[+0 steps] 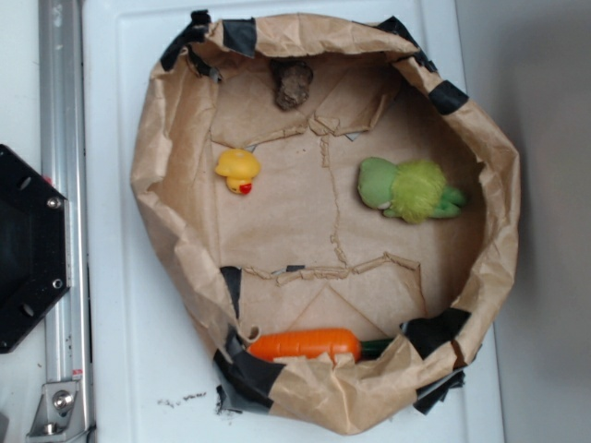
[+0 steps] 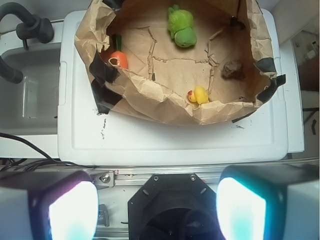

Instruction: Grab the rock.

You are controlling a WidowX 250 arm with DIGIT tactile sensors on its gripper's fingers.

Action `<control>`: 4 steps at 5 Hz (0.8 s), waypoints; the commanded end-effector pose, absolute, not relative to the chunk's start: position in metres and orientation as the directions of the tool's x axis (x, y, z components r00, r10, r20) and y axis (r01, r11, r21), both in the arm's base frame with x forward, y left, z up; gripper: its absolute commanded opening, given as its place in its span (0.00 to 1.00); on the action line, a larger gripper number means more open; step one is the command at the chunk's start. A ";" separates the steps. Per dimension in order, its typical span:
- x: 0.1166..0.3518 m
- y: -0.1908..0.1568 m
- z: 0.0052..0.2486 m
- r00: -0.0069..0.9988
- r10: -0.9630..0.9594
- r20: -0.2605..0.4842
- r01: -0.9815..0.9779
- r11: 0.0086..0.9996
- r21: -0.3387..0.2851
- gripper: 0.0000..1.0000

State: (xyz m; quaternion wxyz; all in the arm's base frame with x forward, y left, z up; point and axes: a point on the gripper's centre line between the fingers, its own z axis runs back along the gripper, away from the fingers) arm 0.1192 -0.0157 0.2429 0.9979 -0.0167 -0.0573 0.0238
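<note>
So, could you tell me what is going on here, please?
Nothing is being handled yet. The rock sits untouched against the wall of the paper bag tray, along with a rubber duck, a green plush toy and a carrot. The gripper hangs outside the tray, fingers apart and empty.

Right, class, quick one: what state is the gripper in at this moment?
Gripper: open, holding nothing; its fingers stand wide apart, well short of the rock.
</note>
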 end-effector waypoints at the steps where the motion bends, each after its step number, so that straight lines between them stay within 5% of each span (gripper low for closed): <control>1: 0.119 -0.016 0.243 0.992 0.049 0.114 -0.046 0.998 -0.036 1.00; 2: 0.169 -0.003 0.214 0.975 -0.130 0.181 0.111 0.988 0.112 1.00; 4: 0.249 0.011 0.136 0.868 -0.492 0.065 0.470 0.857 0.210 1.00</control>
